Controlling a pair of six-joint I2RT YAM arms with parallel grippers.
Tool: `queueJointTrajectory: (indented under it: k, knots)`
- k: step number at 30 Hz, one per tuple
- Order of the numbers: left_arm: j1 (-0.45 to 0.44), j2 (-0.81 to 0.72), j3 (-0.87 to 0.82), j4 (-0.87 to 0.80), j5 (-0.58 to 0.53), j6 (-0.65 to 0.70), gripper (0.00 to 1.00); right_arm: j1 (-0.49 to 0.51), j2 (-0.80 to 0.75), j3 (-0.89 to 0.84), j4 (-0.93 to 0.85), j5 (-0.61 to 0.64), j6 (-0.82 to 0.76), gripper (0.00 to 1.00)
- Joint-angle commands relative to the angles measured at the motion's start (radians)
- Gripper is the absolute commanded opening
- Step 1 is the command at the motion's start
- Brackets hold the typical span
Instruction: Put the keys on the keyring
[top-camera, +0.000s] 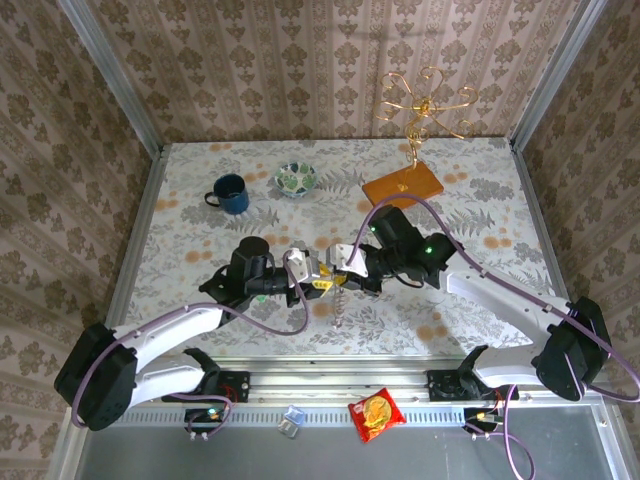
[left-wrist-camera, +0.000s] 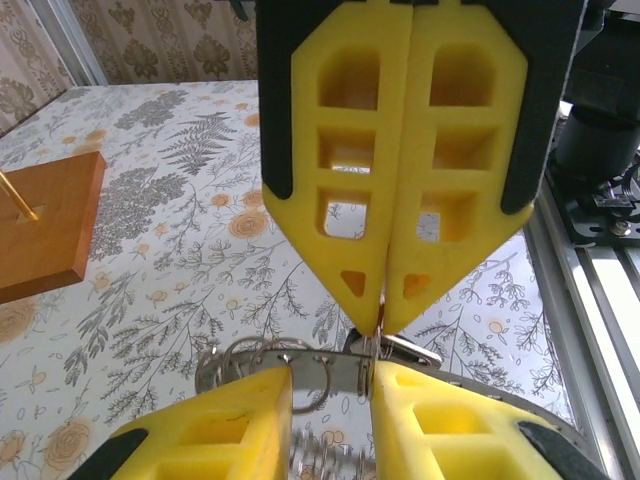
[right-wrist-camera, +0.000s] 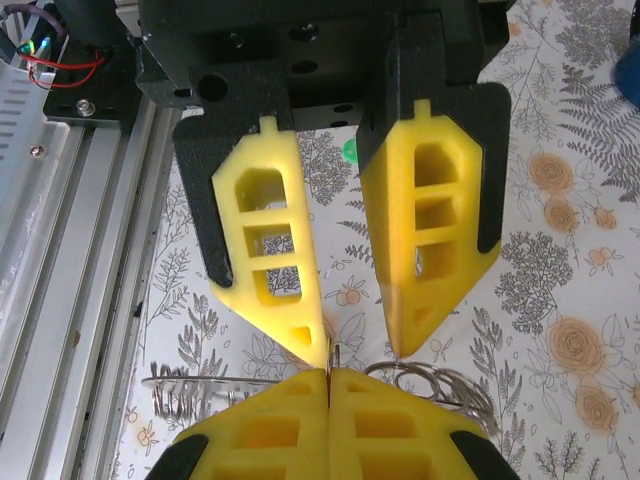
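The right gripper (right-wrist-camera: 329, 380) is clamped shut, seemingly on the keyring (left-wrist-camera: 240, 356). The left gripper's (left-wrist-camera: 330, 378) fingers are held apart.

Brown damask wallpaper walls (top-camera: 300, 60) rise beyond and either side of the left gripper (top-camera: 322, 285) and right gripper (top-camera: 341, 281). Beneath them lies a floral table (top-camera: 480, 200), with an aluminium rail (top-camera: 330, 370) in front.

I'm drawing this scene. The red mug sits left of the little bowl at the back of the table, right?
Not red: the mug is blue. It does sit left of the little bowl at the back of the table, as the top view shows.
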Motion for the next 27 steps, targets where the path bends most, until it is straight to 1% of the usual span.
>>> queueJointTrajectory:
  k: [1, 4, 8, 9, 11, 12, 15, 19, 21, 24, 27]
  knots:
    - [-0.002, 0.012, 0.040, -0.014, 0.033, 0.024, 0.24, 0.023, 0.020, 0.040, -0.004, 0.015, -0.020, 0.00]
    - [-0.001, 0.018, 0.044, -0.016, 0.044, 0.023, 0.17, 0.032, 0.023, 0.037, 0.022, 0.002, 0.000, 0.00]
    - [-0.001, 0.020, 0.040, -0.008, 0.056, 0.017, 0.02, 0.026, -0.002, 0.003, 0.088, -0.022, 0.057, 0.00]
    - [-0.001, 0.018, 0.036, 0.000, 0.058, 0.013, 0.00, 0.017, -0.017, -0.017, 0.116, -0.027, 0.083, 0.07]
    - [-0.001, 0.015, 0.021, 0.033, 0.059, -0.002, 0.00, -0.013, -0.053, -0.068, 0.176, -0.055, 0.135, 0.22]
    - [0.000, 0.014, 0.007, 0.062, 0.058, -0.016, 0.00, -0.031, -0.072, -0.101, 0.207, -0.072, 0.164, 0.26]
    - [0.002, 0.016, -0.027, 0.154, 0.057, -0.061, 0.00, -0.068, -0.113, -0.178, 0.267, -0.091, 0.218, 0.30]
    - [0.001, 0.028, -0.049, 0.227, 0.058, -0.098, 0.00, -0.069, -0.131, -0.222, 0.283, -0.076, 0.248, 0.31]
    - [0.001, 0.033, -0.054, 0.243, 0.061, -0.104, 0.00, -0.069, -0.131, -0.233, 0.289, -0.068, 0.257, 0.30]
    - [0.001, 0.035, -0.054, 0.244, 0.060, -0.104, 0.00, -0.069, -0.131, -0.237, 0.292, -0.066, 0.260, 0.25]
    - [0.000, 0.034, -0.054, 0.247, 0.059, -0.105, 0.00, -0.069, -0.132, -0.238, 0.293, -0.066, 0.260, 0.17]
